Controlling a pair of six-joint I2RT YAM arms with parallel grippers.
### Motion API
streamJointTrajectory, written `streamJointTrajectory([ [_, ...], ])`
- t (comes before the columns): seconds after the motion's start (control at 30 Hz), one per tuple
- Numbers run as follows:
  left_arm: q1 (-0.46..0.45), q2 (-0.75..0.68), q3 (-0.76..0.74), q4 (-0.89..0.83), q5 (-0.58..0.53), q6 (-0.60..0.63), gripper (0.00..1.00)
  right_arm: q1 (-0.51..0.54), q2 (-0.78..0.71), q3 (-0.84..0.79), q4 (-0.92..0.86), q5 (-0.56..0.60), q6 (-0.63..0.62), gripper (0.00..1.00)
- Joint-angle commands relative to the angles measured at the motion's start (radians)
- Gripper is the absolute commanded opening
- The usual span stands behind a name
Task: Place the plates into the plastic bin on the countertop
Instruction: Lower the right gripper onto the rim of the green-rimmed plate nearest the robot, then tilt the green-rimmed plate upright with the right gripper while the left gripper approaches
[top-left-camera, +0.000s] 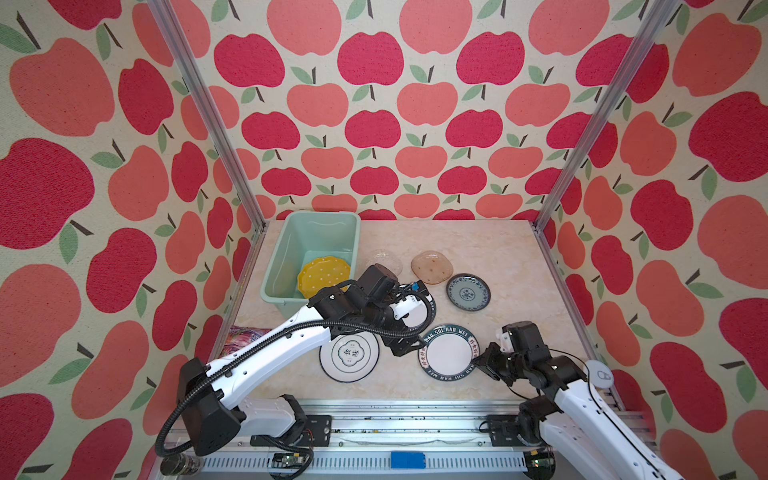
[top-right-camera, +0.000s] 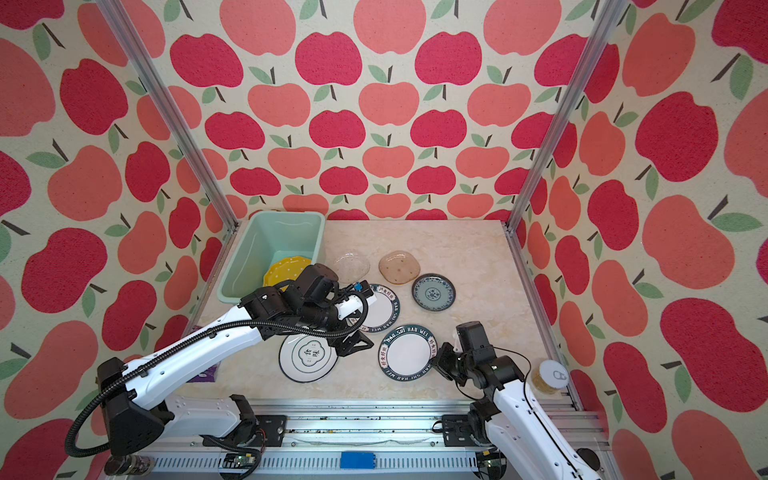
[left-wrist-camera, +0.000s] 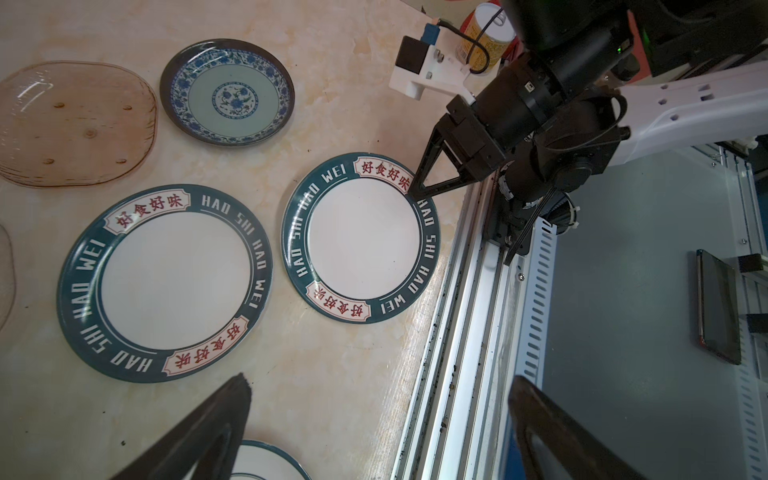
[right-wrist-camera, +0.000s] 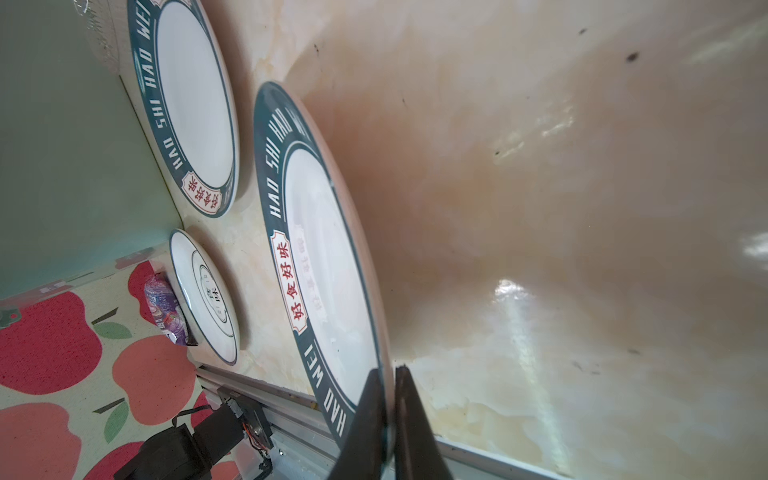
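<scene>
The mint-green plastic bin (top-left-camera: 291, 249) stands at the countertop's (top-left-camera: 478, 249) back left with the yellow dotted plate (top-left-camera: 324, 276) inside. To its right lie a clear glass plate (top-left-camera: 386, 258), an amber plate (top-left-camera: 432, 267) and a grey-blue patterned plate (top-left-camera: 468, 291). My right gripper (right-wrist-camera: 388, 374) is shut on the rim of the front lettered plate (top-left-camera: 448, 353), which is tilted up off the countertop in the right wrist view. My left gripper (left-wrist-camera: 378, 380) hangs open and empty between the emblem plate (top-left-camera: 350, 358) and that plate. My left arm covers part of the other lettered plate (top-right-camera: 380, 309).
A tin can (top-right-camera: 548, 376) stands at the front right corner beside my right arm. A purple packet (top-left-camera: 245, 336) lies at the left edge. Aluminium rails (top-left-camera: 395, 415) run along the front, and a phone (left-wrist-camera: 719, 307) lies beyond them.
</scene>
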Motion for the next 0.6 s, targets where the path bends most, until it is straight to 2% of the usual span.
streamJointTrajectory([
  [0.0,0.03,-0.038,-0.003,0.059,-0.032,-0.063,0.99,-0.004,-0.029,0.073,-0.164,0.042,-0.01,0.0],
  [0.07,0.052,-0.053,0.006,0.067,-0.07,-0.091,0.99,-0.005,-0.032,0.112,-0.183,0.038,-0.011,0.0],
  [0.17,0.122,-0.072,0.023,0.071,-0.055,-0.168,0.99,-0.004,-0.022,0.18,-0.196,0.031,-0.027,0.0],
  [0.27,0.221,-0.112,0.001,0.128,0.034,-0.273,0.99,-0.004,0.009,0.259,-0.199,0.026,-0.062,0.0],
  [0.4,0.328,-0.176,-0.032,0.197,0.121,-0.349,1.0,-0.005,0.072,0.374,-0.197,0.01,-0.117,0.0],
  [0.47,0.371,-0.194,-0.024,0.197,0.153,-0.374,0.97,-0.004,0.104,0.435,-0.192,-0.001,-0.143,0.0],
  [0.57,0.451,-0.199,-0.009,0.201,0.261,-0.449,0.94,-0.004,0.154,0.526,-0.173,-0.024,-0.173,0.0],
])
